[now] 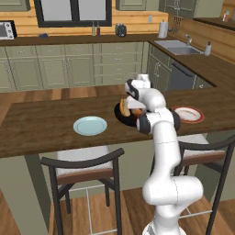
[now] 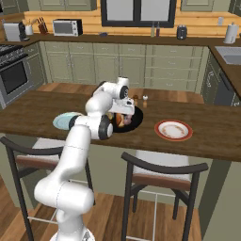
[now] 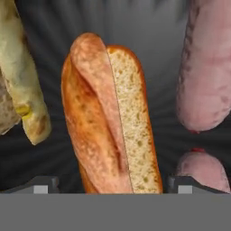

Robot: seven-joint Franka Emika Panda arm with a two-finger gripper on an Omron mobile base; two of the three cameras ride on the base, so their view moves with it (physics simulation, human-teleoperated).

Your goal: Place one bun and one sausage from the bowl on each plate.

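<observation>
End effector: I had it (image 3: 108, 184) low over the bowl, fingertips (image 3: 43, 184) spread wide at the bottom of the hand view, one on each side of a bun, closed on nothing.
Bun: split and golden-brown, it (image 3: 108, 117) ran up the middle of the hand view, its lower end between the tips.
Sausages: two pink ones (image 3: 205, 67) lay along the right edge of the hand view, apart from the bun.
Second bun: pale, at the left edge (image 3: 22, 85), with a dark gap of bowl floor between it and the centre bun.
Bowl: black, at mid-frame in the left base view (image 1: 120, 117), partly behind my arm.
Pale blue plate: left of the bowl (image 1: 90, 125), close to the counter's (image 1: 41, 124) near edge, bare wood all round it.
Red-rimmed plate: right of the bowl (image 2: 173, 130), well apart from it.
Stools: two (image 1: 82, 172) stood below the counter's near edge.
</observation>
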